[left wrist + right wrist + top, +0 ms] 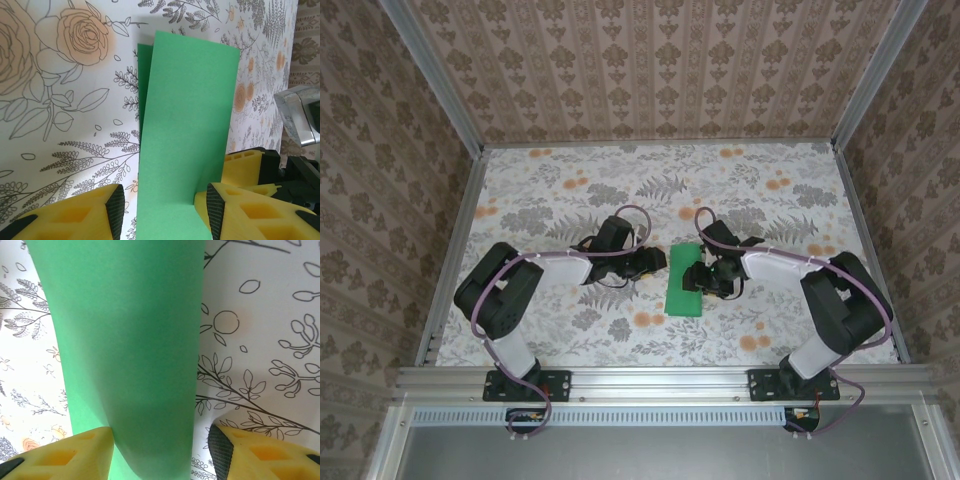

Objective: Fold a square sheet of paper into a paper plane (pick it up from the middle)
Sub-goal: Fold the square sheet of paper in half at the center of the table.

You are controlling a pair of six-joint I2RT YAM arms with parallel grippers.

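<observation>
Early going at the folding table: the square sheet of paper [682, 296] lies just ahead of the two arms, apparently doubled over once into a narrow strip, one layer's edge peeping from under the other. No nose, no wings, so most of the plane looks yet to be made. The left gripper [658, 262] and right gripper [703, 278] flank it, jaws apart, with the strip running between their yellow fingers [116, 207]. Neither clamps it. The floral cloth [560, 190] stretches beyond.
</observation>
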